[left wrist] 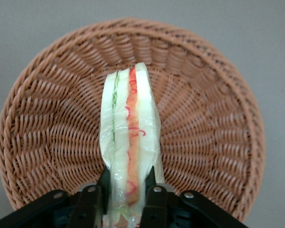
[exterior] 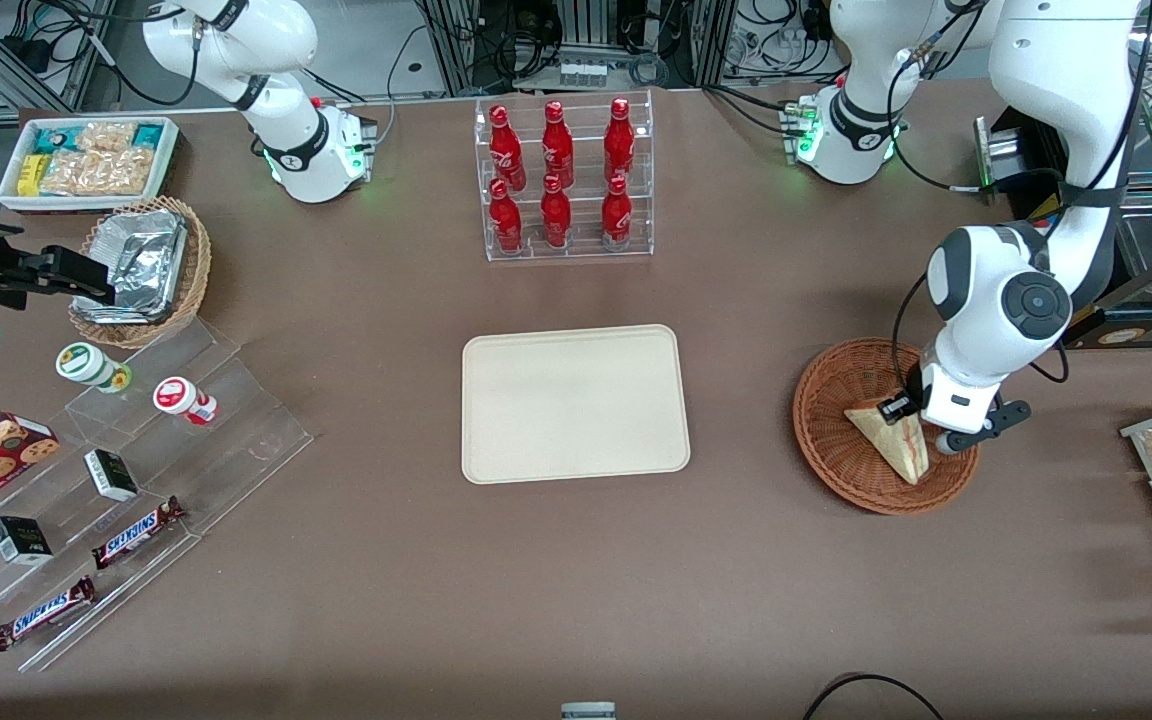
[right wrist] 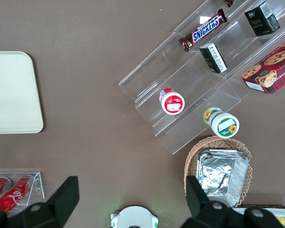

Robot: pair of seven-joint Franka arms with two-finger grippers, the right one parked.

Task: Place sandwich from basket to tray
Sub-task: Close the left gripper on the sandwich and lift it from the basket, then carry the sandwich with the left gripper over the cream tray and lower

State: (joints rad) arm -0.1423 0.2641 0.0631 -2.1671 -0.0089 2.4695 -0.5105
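Sandwich [left wrist: 128, 142] end hidden betw. claw [left wrist: 127, 190] fingers, cut by frame edge; basket [exterior: 836, 440] part hidden by arm. Snack trays at table edge cropped.

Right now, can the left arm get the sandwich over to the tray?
Probably yes. The pincer is shut on the sandwich over the basket, and only bare table lies between it and the tray, which has nothing on it.

Open brown table [exterior: 746, 400] separates the basket [exterior: 836, 450] from the tray [exterior: 576, 403], whose surface is bare. The gripper [exterior: 921, 425], clamping the sandwich [exterior: 891, 435], sits above the basket's low rim.
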